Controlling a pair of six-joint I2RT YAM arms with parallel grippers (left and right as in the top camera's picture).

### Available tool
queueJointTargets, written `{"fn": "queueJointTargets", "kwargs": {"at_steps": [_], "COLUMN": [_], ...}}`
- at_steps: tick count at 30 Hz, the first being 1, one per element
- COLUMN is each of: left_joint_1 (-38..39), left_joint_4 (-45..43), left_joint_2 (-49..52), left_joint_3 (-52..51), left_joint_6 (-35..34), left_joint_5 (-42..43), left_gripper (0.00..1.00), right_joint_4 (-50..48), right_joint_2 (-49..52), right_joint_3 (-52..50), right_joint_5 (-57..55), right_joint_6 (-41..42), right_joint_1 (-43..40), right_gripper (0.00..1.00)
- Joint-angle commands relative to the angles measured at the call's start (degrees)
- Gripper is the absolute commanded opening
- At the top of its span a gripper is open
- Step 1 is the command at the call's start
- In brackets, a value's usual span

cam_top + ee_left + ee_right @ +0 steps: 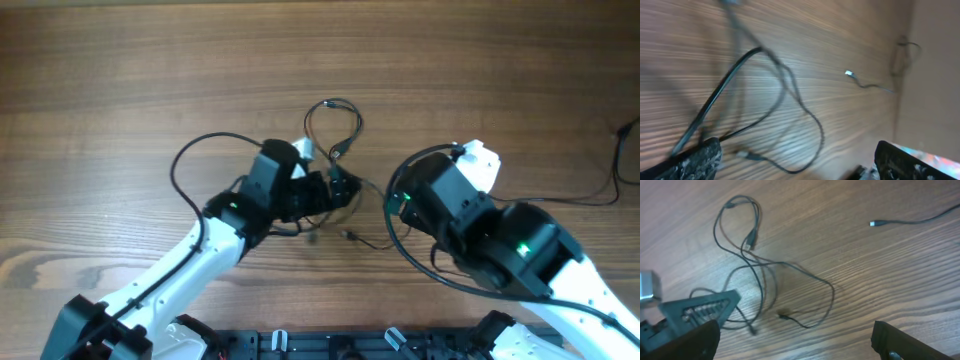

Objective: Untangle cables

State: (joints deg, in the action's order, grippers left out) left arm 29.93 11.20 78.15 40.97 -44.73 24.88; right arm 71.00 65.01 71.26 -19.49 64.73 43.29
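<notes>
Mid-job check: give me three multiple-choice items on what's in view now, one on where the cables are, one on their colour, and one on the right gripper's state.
1. Where do the tangled cables lie?
A. In the middle, between the left gripper and the right gripper
B. Draped over the right arm's back
C. At the far left edge of the overhead view

2. What colour are the cables?
A. White
B. Black
C. Red

3. How does the right gripper stand?
A. Shut on a cable
B. Out of every view
C. Open, holding nothing

Key:
1 A: the overhead view shows the loops between the two arm tips.
2 B: the thin cords read dark against the wood.
3 C: its wrist view shows the fingers far apart, with nothing between them.
</notes>
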Motion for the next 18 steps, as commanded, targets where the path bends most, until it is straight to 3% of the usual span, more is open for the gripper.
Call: {"fn": "queueJointTargets", "kwargs": {"at_steps": [1, 8, 18], "left_joint_1": [-3.96, -6.27, -6.34], "left_joint_4": [6.03, 15.78, 12.15], "left_joint_2": [-3.02, -3.69, -3.91], "left_joint_3": [4.87, 8.72, 9.25], "left_joint_6": [8.09, 13.07, 13.03], "left_joint_5": [-1.44, -7.87, -11.45], "left_gripper": [0.99, 1.0, 1.0], "right_joint_4": [-1.51, -3.67, -5.18], "right_joint_2": [2.32, 4.57, 10.27], "right_joint_3": [-0.52, -0.52, -0.52], "right_joint_5": [0.5, 0.48, 2.54], "right_joint_6": [1.44, 1.22, -4.87], "right_joint_1": [-0.2, -0.2, -0.17], "right_gripper": [1.0, 1.0, 1.0]}}
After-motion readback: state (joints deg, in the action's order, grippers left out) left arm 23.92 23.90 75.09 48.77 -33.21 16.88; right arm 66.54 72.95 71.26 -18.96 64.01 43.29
